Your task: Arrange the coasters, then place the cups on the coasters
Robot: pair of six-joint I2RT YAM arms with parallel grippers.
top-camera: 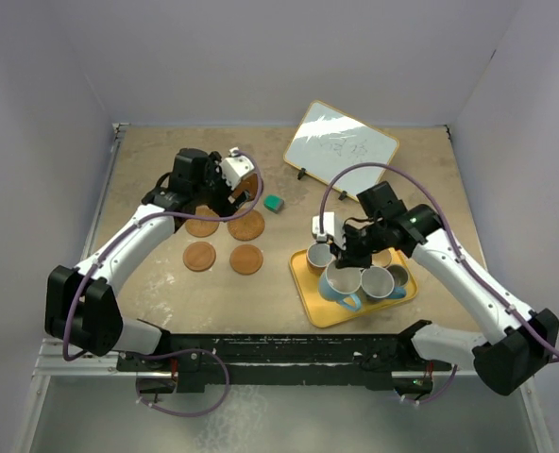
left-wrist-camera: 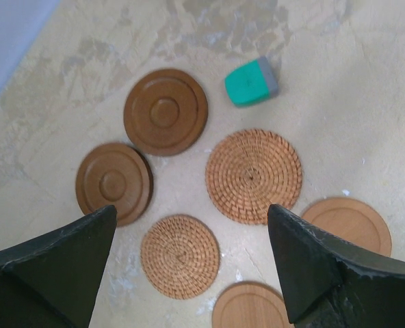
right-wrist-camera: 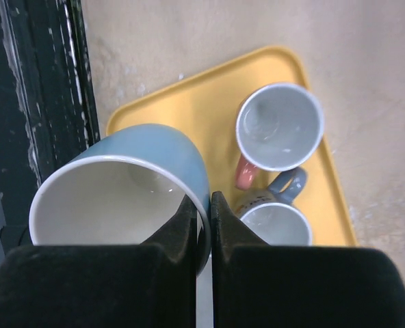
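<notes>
From above, the left arm covers some of the coasters. Only five show there, and one of them is half hidden. The right arm hangs over the far part of the yellow tray, so I cannot count all the cups from above. In the right wrist view, the black fingers cut off the near side of the big blue cup. The small grey-blue cup is partly hidden too.

The left arm reaches far out over the table. The left pincer hangs above the coasters and points down. Its jaws are wide apart and hold nothing. The right arm bends in over the tray. The right pincer is pinched tight on the wall of the big blue cup. One finger looks to be inside the cup and the other outside.

The left wrist view shows all six coasters lying flat on the table, close together. Two are dark brown with rings, two are woven and two are plain and light. Except for the big blue one, the cups I can see sit in the yellow tray on the right side, well apart from the coasters. One small cup with a pink handle stands just beside the grey-blue one.

A teal block lies near the coasters on the far side. A white board is at the back of the table. A black rail runs near the tray.
</notes>
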